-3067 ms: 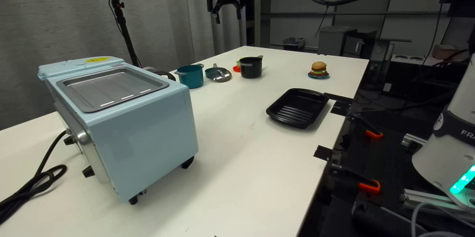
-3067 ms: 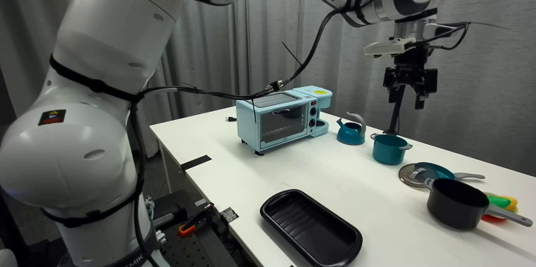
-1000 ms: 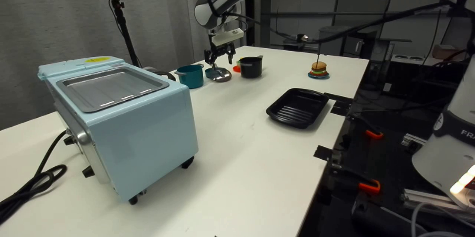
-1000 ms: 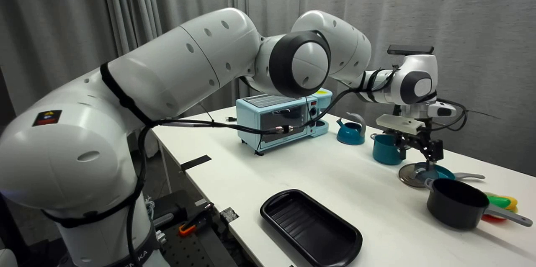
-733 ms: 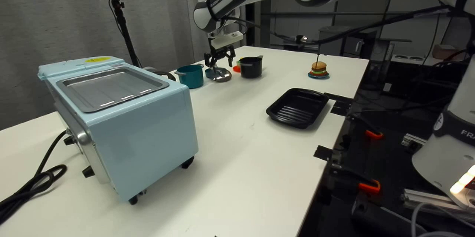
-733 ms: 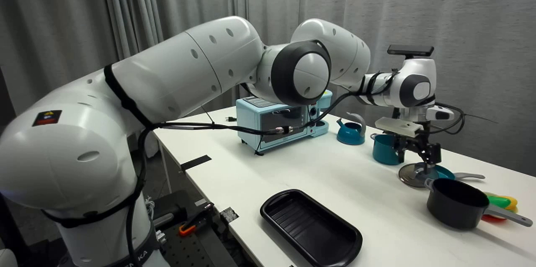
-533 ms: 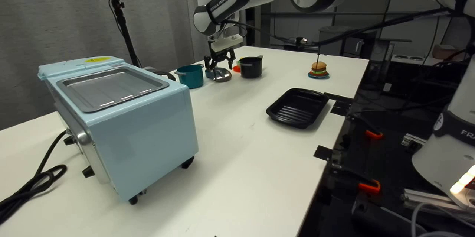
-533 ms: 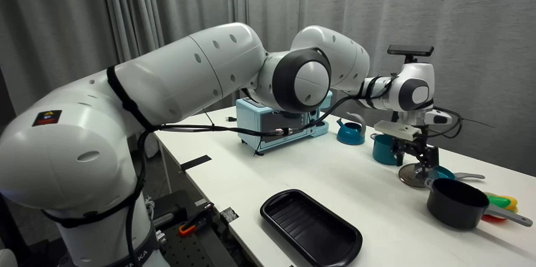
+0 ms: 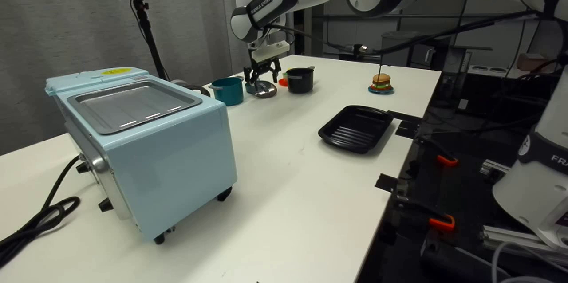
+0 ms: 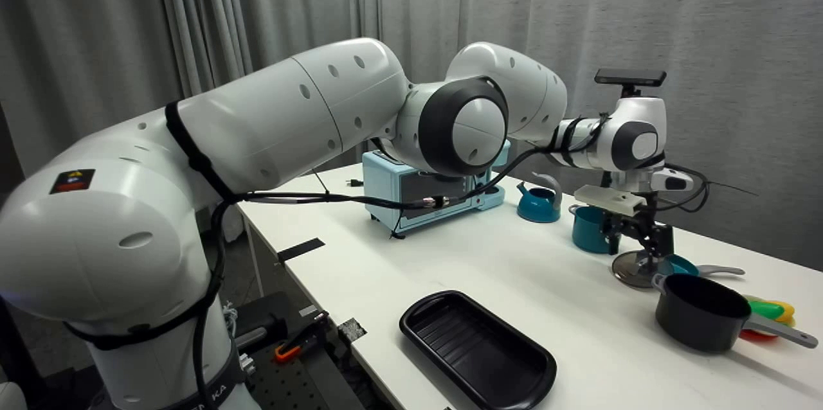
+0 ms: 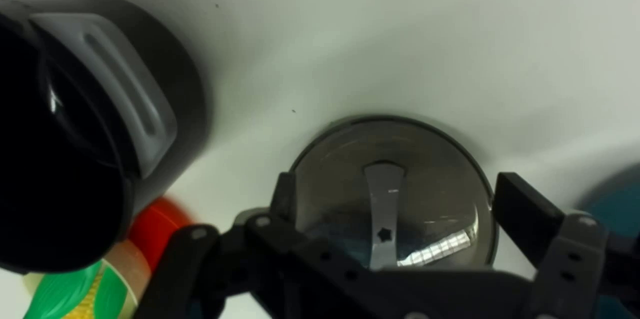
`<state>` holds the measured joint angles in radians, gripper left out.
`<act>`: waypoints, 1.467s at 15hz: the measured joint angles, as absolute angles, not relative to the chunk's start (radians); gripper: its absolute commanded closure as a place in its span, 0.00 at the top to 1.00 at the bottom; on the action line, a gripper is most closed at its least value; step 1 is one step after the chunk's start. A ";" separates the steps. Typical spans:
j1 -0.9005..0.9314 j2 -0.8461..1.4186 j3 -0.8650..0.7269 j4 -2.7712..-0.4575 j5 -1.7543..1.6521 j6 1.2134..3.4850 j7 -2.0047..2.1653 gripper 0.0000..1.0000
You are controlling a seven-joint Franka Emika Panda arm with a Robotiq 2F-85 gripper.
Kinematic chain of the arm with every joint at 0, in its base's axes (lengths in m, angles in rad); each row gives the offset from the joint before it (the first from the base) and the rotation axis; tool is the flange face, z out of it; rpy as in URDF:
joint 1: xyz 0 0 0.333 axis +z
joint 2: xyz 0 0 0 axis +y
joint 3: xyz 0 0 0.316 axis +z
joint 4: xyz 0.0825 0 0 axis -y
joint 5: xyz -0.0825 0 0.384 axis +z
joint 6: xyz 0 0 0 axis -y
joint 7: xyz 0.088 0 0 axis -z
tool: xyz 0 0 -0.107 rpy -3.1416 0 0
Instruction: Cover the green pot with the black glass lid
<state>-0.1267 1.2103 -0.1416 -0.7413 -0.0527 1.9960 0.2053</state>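
Observation:
The black glass lid [image 11: 340, 159] has a dark rim, a see-through grey centre and a grey strap handle. It lies beside the green pot, overlapping a teal pan, in both exterior views [image 9: 268, 91] [image 10: 627, 274]. My gripper [image 11: 393, 196] is open over the lid, its fingers apart on either side of the handle, near the rim. It shows low over the lid in an exterior view [image 10: 633, 254]. The green pot [image 9: 228, 92] stands uncovered next to the lid. It is partly hidden behind the gripper in an exterior view [image 10: 587, 230] and shows at the right edge of the wrist view [image 11: 617, 204].
A black pot [image 10: 697, 317] stands close to the lid, with toy food [image 10: 768, 310] behind it. The teal pan [image 10: 683, 264] lies under the lid's edge. A black ridged pan [image 10: 479, 352], blue kettle [image 10: 539, 207], pale blue oven [image 9: 173, 163] and toy burger [image 9: 380, 83] are also on the table.
The gripper has come down from high above the table to just over the lid, staying open. In the last half second it has barely moved. The lid and pot have not moved.

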 measured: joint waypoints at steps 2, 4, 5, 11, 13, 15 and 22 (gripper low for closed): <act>-0.126 1.213 -0.140 -0.743 -0.052 2.022 0.205 1.00; -0.126 1.221 -0.138 -0.744 -0.052 2.058 0.205 1.00; -0.126 1.226 -0.137 -0.745 -0.051 2.072 0.205 1.00; -0.125 1.242 -0.133 -0.752 -0.048 2.109 0.205 0.55; -0.123 1.236 -0.130 -0.752 -0.044 2.109 0.205 0.39; -0.122 1.231 -0.128 -0.751 -0.044 2.109 0.205 0.24; -0.123 1.223 -0.128 -0.752 -0.043 2.109 0.205 0.04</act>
